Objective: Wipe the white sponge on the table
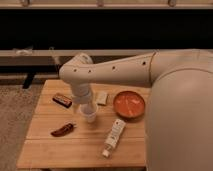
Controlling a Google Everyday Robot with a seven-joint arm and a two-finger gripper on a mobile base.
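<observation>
I am looking down at a wooden table (75, 146). My arm is reaching over it, the gripper (88, 111) hanging at a white cup (90, 118); it is partly open. The sponge (102, 98) is lying between arm and orange bowl (129, 104).

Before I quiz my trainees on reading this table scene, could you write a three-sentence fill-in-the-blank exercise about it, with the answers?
1. The small flat off-white sponge lies on the light wooden plank table beside a round ____ bowl.
2. In the picture, the robot's gripper hangs to the ____ of the sponge.
3. Of the sponge and the long white capped tube, the ____ lies nearer the camera.
Missing words: orange; left; tube.
</observation>
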